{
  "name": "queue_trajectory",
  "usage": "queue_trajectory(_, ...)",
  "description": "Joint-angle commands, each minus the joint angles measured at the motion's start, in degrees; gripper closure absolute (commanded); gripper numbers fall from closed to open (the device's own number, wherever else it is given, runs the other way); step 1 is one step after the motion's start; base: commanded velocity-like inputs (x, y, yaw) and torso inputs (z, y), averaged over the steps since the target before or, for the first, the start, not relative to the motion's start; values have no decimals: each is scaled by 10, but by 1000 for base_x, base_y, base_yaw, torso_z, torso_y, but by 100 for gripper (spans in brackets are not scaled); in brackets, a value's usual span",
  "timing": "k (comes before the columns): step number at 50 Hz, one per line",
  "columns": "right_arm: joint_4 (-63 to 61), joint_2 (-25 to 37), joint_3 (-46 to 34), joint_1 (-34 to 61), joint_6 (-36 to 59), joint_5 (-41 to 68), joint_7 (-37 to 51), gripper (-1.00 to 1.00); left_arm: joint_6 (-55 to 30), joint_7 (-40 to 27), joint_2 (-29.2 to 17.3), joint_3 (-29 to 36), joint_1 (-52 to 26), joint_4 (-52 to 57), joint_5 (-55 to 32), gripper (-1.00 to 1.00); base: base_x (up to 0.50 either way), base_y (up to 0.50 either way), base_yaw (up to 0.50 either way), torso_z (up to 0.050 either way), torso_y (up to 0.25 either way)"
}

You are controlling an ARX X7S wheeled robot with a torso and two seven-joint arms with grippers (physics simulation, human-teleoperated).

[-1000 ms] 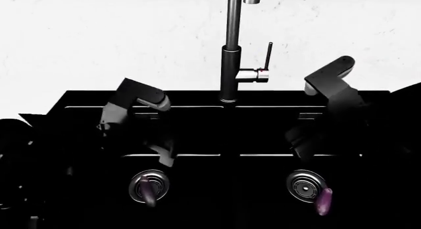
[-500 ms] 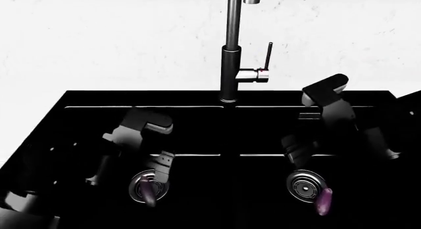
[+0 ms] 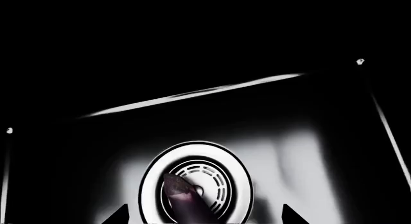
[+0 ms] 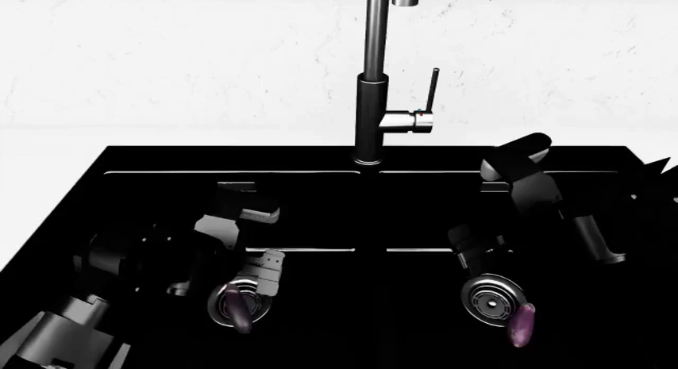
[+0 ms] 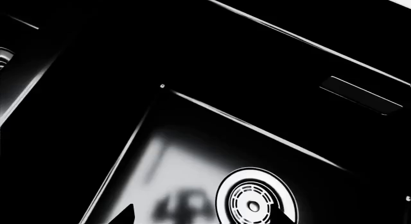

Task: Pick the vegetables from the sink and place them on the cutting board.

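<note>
The left end effector (image 4: 254,283), spread open and empty, hangs right above the left eggplant (image 4: 240,311), which lies lengthwise across its drain (image 3: 196,185) toward the robot.

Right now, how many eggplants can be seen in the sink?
2. One eggplant lies across the left basin's drain; the other eggplant lies beside the right basin's drain.
</note>
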Motion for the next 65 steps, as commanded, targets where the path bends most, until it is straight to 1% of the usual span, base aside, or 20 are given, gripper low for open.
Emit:
queue_trajectory(1, 7, -4, -10, -5, -12, -7, -11, -100, 91, 46, 25, 17, -14, -112, 50, -100, 0, 0, 0, 0, 0)
queue_trajectory(9, 15, -9, -20, -5, -21, -15, -23, -100, 114, 55, 37, 24, -9, -152, 62, -100, 0, 0, 0, 0, 0)
queue_trajectory(27, 37, -20, -37, -3, -38, -30, -43, -100, 139, 99, 71, 69, 2, -237, 97, -100, 0, 0, 0, 0, 0)
queue_trajectory(34, 48, -26, -44, -5, -49, -39, -55, -100, 188, 137, 96, 88, -11, -324, 126, -100, 0, 0, 0, 0, 0)
queue_trajectory(42, 51, -27, -45, -10, -58, -40, -57, -100, 279, 197, 150, 108, -41, -493, 167, -100, 0, 0, 0, 0, 0)
queue_trajectory(46, 52, -28, -45, -10, -60, -40, -58, -100, 283, 196, 154, 97, -30, -500, 183, -100, 0, 0, 0, 0, 0)
queue_trajectory(56, 54, -28, -46, -12, -65, -41, -60, -100, 275, 209, 162, 45, -16, -500, 244, -100, 0, 0, 0, 0, 0)
queue_trajectory(57, 54, -28, -46, -12, -65, -40, -59, -100, 274, 211, 163, 41, -14, -500, 250, 100, 0, 0, 0, 0, 0)
queue_trajectory(65, 54, -29, -48, -12, -68, -40, -60, -100, 269, 224, 168, 4, -8, -500, 295, 100, 0, 0, 0, 0, 0)
